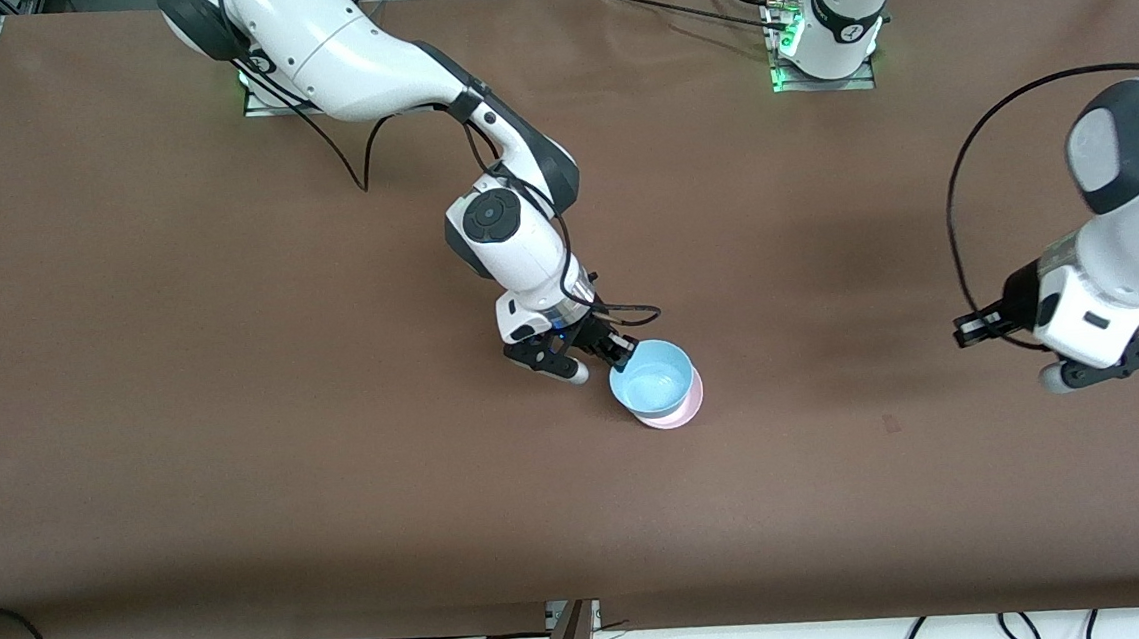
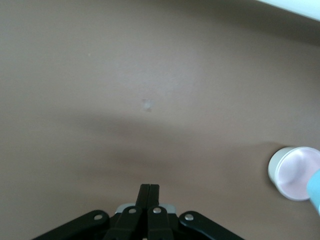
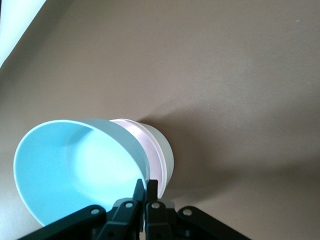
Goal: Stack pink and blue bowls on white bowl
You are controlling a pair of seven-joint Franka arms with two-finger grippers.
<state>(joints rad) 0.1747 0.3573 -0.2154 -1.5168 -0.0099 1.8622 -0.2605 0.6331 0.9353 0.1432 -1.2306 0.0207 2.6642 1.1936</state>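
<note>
Pink bowl [image 1: 678,409] near mid-table, nested in white bowl [image 3: 167,152]; white one only visible as outer wall in the wrist views, hidden in front view. Stack location confirmed in left wrist view: pink bowl inside white wall.

Blue bowl [image 1: 651,375] held above pink bowl, tilted, offset toward the right arm's side of the stack, not yet seated. Right gripper [image 1: 620,353] pinched on blue bowl rim, one finger inside, one outside (right wrist view: fingers clamped together over the rim edge). Over the stack's edge.

Left gripper [image 1: 1104,362] over bare table toward the left arm's end, well apart from the stack; fingers pressed together, holding nothing. Moving.

Step in hand, as a judgement: last placement, blue into pink. Pink-on-white looks done.

Next move calls for:
- shift blue bowl to centre over pink rim
- level out the tilt
- lower until nested, then release

Risk: tilted entry could catch pink rim and shove or tip the stack; rim-only pinch may let bowl swing.
</note>
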